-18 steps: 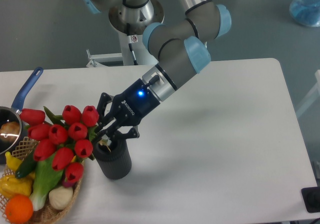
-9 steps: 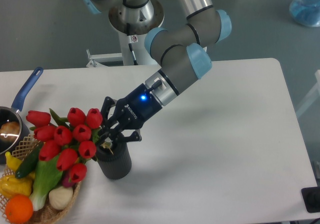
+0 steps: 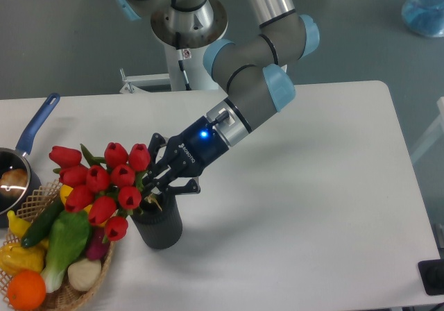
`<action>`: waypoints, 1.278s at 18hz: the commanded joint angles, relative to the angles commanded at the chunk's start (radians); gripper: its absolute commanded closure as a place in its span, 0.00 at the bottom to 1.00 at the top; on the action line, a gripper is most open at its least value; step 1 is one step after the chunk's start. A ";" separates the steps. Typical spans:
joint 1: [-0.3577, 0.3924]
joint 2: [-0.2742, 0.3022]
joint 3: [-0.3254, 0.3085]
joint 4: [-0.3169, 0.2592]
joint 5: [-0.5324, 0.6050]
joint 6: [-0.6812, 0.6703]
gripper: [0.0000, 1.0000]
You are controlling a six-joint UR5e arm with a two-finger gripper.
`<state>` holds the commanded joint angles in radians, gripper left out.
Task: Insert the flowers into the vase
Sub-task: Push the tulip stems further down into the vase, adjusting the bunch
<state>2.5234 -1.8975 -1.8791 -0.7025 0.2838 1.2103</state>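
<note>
Nearest to me, at the table's front left corner, stands the basket [image 3: 64,296], holding an orange, a yellow and a green vegetable and a pale bulb. Just right of it stands the vase [image 3: 158,224], upright on the white table [image 3: 312,207], its mouth largely hidden by the gripper above it. The flowers [image 3: 104,186] lean out to the left over the basket, red buds fanned wide and overlapping the vegetables; their stems run down to the right toward the vase mouth, but I cannot tell whether the ends are inside. The gripper [image 3: 154,191] sits directly over the vase rim, its dark fingers [image 3: 182,185] closed round the stems. Behind it the arm [image 3: 246,103], with a blue light on its wrist, slopes up and right to a joint, then runs up out of the picture. At the left edge is a saucepan [image 3: 17,169], its blue handle pointing away from me.
</note>
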 joint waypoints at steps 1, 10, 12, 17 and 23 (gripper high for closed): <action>0.000 0.000 0.000 0.002 0.000 0.005 0.86; 0.000 -0.018 -0.015 0.002 -0.009 0.021 0.86; 0.003 -0.020 -0.017 0.002 -0.038 0.021 0.86; 0.005 -0.040 -0.028 0.002 -0.041 0.074 0.86; 0.009 -0.040 -0.035 0.000 -0.041 0.086 0.86</action>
<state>2.5326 -1.9374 -1.9144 -0.7026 0.2424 1.2962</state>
